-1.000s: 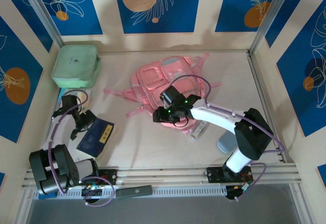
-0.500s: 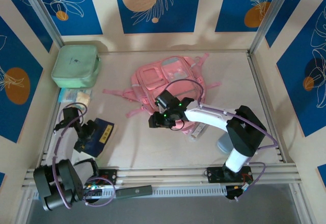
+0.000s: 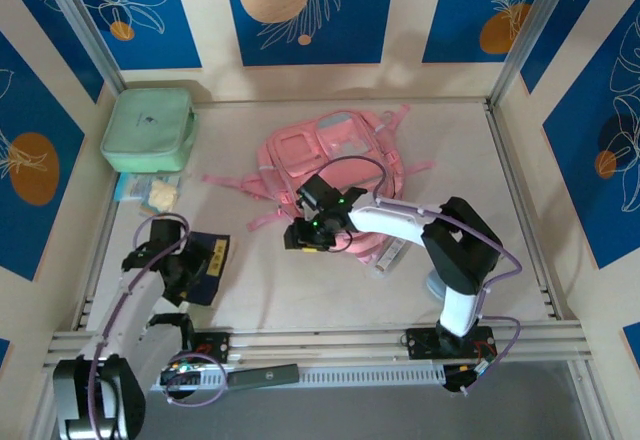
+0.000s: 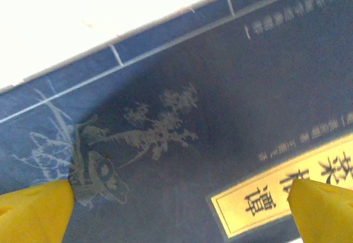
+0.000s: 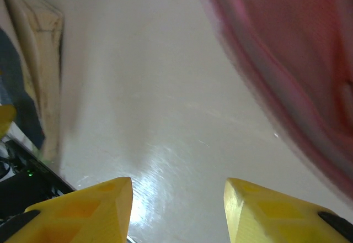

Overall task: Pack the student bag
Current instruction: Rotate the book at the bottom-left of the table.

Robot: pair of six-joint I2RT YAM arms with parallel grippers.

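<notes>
Top camera overlooks the whole table [image 3: 300,295]; left wrist camera hangs close over its blue book [image 4: 176,88].

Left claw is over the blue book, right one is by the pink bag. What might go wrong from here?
1. The dark blue book lies flat under the open left claw; a pinch may slip or lift just the cover.
2. The right claw is open over bare table, with the student bag beside it; closing there would likely catch no fabric.
3. The bag is soft, so a pushed book may shove it away.
</notes>
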